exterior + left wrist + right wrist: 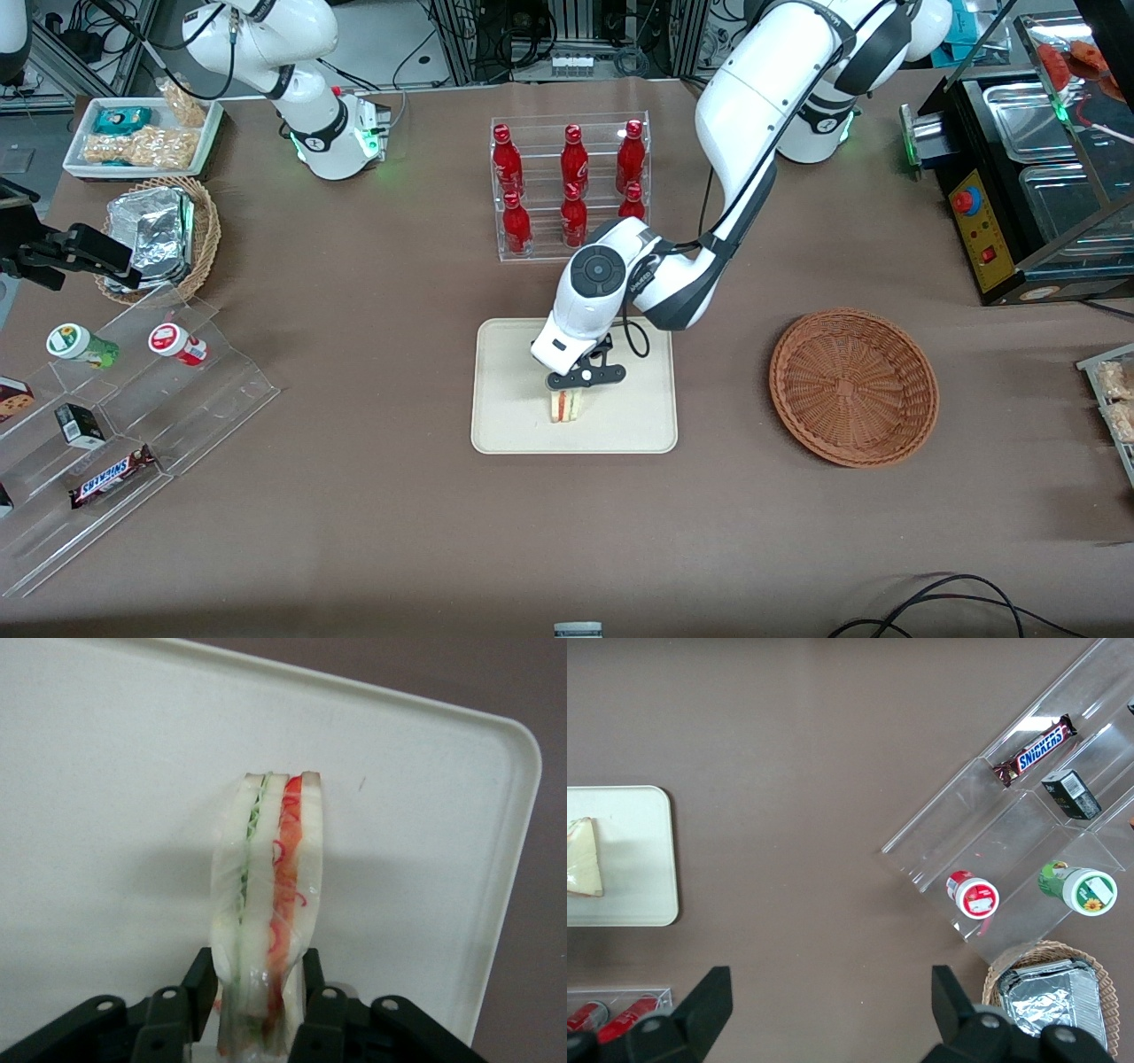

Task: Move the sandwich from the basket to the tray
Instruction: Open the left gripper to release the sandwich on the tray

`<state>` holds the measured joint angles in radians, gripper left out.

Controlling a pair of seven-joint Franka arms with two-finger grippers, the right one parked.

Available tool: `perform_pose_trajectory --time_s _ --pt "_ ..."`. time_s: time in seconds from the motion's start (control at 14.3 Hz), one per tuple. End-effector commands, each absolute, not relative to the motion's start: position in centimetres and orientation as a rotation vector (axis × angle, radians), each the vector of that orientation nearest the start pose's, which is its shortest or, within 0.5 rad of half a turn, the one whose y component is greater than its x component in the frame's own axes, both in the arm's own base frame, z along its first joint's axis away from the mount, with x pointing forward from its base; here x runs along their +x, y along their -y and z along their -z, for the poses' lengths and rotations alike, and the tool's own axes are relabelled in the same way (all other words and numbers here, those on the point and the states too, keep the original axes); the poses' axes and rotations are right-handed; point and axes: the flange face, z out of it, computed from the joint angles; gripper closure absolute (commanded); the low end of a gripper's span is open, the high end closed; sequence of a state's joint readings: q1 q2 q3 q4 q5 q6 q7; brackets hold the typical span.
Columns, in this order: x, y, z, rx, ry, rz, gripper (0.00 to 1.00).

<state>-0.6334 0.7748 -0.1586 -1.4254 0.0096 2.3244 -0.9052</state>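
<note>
Sandwich [268,904] stands on the tray [425,815], its layers wrist-visible, pinched by the end effector [259,992]

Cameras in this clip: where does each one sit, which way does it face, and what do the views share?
Front view: high, facing the robots, looking down on the table; both arms show, the gripper on the sandwich over the tray, the basket empty.
Left wrist view: on the working arm, facing down its fingers at sandwich and tray.
Right wrist view: on the parked arm, looking down at the table.
All three show sandwich and tray.
</note>
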Motion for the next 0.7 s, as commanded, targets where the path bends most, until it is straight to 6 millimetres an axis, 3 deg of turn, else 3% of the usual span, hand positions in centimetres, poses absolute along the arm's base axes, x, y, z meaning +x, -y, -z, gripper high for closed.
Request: perform_pose_trajectory --time_s 0.0,0.21,0.35,0.42,0.49,0.63 --pt "53.6 49.5 -32.7 -3.249 0.267 0.01 0.0" --pt "53.9 45.9 -39.9 -3.199 0.322 -0.01 0.0" --pt "52.8 43.6 -44.4 -3.158 0.325 -0.01 0.0" --pt "53.0 41.9 -46.0 -3.134 0.341 0.014 0.0" --pt "53.8 39.1 -46.5 -3.074 0.42 -0.013 0.0" --pt "54.6 35.7 -46.9 -3.01 0.512 -0.088 0.0"
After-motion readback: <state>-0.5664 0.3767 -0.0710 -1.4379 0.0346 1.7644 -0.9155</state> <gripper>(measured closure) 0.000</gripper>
